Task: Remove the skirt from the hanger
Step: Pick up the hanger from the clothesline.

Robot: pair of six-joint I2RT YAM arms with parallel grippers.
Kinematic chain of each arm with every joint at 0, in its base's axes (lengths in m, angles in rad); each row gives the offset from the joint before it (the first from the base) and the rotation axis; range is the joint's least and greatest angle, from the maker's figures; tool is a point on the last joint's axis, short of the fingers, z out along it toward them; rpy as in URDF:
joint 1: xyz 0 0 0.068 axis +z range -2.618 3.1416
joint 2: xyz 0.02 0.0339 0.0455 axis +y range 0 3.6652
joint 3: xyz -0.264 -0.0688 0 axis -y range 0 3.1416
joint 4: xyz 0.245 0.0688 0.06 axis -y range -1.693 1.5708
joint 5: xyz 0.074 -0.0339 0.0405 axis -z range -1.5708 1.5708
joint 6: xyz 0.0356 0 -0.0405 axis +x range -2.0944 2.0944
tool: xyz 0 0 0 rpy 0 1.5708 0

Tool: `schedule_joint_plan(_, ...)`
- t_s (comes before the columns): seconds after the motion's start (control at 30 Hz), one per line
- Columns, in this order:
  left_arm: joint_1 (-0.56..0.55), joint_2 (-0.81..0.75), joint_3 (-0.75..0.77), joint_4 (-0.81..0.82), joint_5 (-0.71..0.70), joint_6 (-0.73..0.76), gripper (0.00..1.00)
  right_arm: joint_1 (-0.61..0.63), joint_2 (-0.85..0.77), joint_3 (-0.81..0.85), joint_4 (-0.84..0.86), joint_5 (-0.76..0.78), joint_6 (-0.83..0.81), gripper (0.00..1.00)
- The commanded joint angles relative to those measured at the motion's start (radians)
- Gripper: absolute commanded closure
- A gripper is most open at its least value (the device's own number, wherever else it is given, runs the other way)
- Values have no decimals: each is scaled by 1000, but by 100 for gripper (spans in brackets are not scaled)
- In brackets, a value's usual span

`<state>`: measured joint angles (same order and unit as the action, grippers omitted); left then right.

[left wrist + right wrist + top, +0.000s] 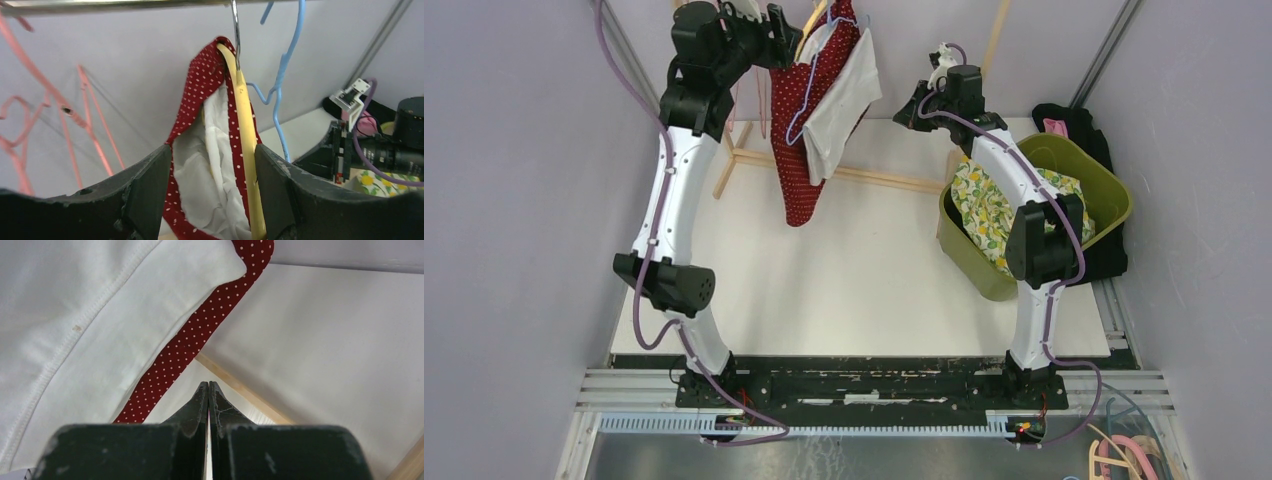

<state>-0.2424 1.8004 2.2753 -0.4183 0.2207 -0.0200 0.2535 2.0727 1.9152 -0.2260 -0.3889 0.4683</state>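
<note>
From above, the skirt (796, 190) hangs at the back. Left wrist: the left gripper (212, 190) stands wide around skirt and hanger (246, 150); it should close on cloth only. Right wrist: the right gripper (208, 400) is pressed together, empty.

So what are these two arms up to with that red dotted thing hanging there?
They are meant to take a skirt off its hanger. The red dotted skirt hangs on a wooden hanger from a rail. The left gripper is open, one finger on each side of the skirt and hanger, not yet closed. The right gripper is shut on nothing, close beside the skirt. The skirt is not off yet.
</note>
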Motion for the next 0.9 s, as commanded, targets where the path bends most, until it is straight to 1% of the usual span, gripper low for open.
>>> schedule_joint_plan(0.0,-3,33,67,56,97,-100,32,-6,-79,0,62,-13,-3,98)
schedule_joint_plan(0.33,-19,90,73,50,102,-105,32,-8,-69,0,64,-10,-1,98)
schedule_joint_plan(0.5,-25,79,75,50,122,-109,32,-8,-65,1,65,-4,0,98)
schedule_joint_plan(0.73,-27,102,70,50,77,-88,32,-8,-62,10,63,1,0,98)
schedule_joint_plan(0.87,-40,145,71,26,-1,-54,33,-8,-66,7,63,1,3,98)
